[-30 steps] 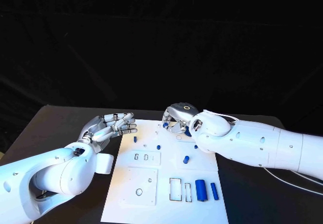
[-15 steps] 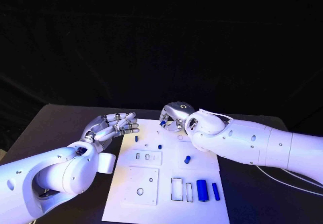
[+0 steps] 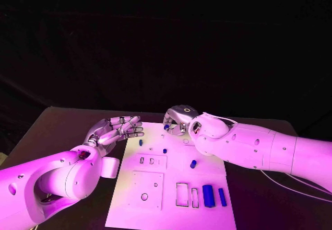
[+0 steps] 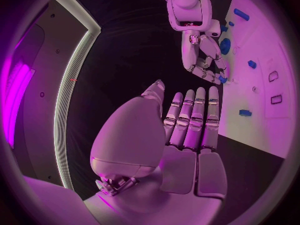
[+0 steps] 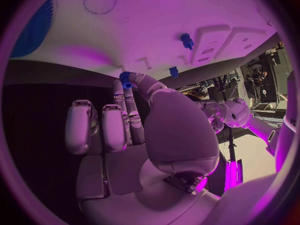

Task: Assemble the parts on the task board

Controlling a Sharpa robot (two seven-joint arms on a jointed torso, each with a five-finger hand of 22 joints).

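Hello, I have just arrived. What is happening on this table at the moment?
A robot is assembling small blue parts on a white task board. Its right hand is at the board's far end and pinches a small blue part between its fingertips. The left hand hovers by the board's left edge, fingers apart, holding nothing. Other blue pieces lie on the board, among them a large blue cylinder near the front.

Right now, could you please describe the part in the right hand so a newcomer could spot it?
Start at the white board and follow it to its far edge, where the right hand hovers. The small blue part is pinched at its fingertips, the only one off the board.
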